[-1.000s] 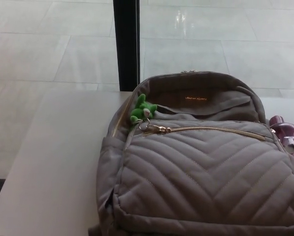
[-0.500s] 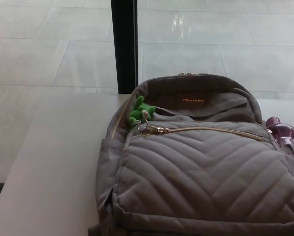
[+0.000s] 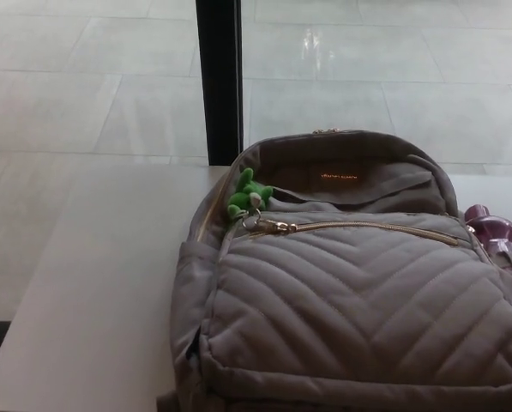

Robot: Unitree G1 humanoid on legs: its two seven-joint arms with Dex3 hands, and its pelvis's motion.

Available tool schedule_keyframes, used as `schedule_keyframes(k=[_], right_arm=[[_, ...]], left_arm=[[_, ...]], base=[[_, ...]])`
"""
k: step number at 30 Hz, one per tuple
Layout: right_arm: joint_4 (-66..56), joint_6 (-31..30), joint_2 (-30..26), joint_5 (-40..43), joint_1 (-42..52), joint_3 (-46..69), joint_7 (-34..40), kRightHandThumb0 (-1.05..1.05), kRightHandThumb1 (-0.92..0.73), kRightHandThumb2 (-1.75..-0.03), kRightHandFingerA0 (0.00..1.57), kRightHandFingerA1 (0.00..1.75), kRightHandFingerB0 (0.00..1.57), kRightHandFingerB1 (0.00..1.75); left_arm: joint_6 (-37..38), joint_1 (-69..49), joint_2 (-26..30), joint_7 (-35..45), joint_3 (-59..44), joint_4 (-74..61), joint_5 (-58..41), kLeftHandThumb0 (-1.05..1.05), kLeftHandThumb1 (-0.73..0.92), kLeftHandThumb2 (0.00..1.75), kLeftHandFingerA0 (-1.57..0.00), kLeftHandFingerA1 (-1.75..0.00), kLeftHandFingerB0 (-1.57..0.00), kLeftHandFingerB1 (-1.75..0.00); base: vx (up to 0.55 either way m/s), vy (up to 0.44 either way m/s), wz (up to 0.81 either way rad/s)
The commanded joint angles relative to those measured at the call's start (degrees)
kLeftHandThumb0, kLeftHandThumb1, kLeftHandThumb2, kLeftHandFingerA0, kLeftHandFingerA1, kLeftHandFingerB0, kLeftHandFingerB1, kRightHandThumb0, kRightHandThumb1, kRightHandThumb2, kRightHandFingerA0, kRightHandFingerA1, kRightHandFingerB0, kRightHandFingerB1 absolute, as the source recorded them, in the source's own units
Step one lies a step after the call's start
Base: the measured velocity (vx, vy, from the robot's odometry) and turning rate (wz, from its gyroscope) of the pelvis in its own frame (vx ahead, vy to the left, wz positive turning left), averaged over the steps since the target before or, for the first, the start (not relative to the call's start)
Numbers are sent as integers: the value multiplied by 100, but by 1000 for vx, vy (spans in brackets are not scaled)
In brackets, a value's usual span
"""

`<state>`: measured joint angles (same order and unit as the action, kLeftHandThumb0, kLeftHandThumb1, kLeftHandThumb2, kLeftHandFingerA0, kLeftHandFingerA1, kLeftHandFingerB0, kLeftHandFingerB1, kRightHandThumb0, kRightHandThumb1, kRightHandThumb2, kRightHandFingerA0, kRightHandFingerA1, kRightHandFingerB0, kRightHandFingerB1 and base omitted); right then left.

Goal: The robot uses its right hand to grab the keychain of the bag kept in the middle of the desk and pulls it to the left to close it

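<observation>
Left of the bag (image 3: 350, 300) we see bare pale surface (image 3: 93, 283), and a black post (image 3: 219, 77) stands behind the bag's left shoulder. The keychain (image 3: 249, 196) sits at the bag's upper-left corner. It is a small green plush toy on a ring, hooked to a gold clasp (image 3: 273, 226) at the left end of the gold zip (image 3: 367, 228) across the bag's front. That zip looks shut along its length, and the main mouth above it looks shut too, with an orange label on the sunken front panel between. We cannot tell which zip the toy really serves.

We judge the toy light, soft and squashy, so thick fingers may slip off the fluff. Better to pinch low, at the ring or clasp, for a firm pull. The bag is grey quilted fabric, floppy, lying on its back. It will likely buckle or slide when tugged, and nothing braces it. A purple bottle (image 3: 493, 232) sits in the bag's right side pocket. Neither the left hand nor the right hand shows, so we cannot tell whether they are released or clenched.
</observation>
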<state>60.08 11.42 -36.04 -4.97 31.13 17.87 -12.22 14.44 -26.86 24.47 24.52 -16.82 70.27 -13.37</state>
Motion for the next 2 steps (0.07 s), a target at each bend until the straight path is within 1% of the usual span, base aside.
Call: schedule_keyframes(k=[1,2], right_arm=[[-280,557,-137,258,-61,71,-195,-61,-67,-60,42,59,17,35],[-280,557,-137,258,-61,71,-195,-61,-67,-60,42,59,17,35]], left_arm=[[375,194,122,-212,-108,-92,85,-77,87,66,-56,-55,-41,-46],[375,194,122,-212,-108,-92,85,-77,87,66,-56,-55,-41,-46]], base=[[0,0,0],[0,0,0]])
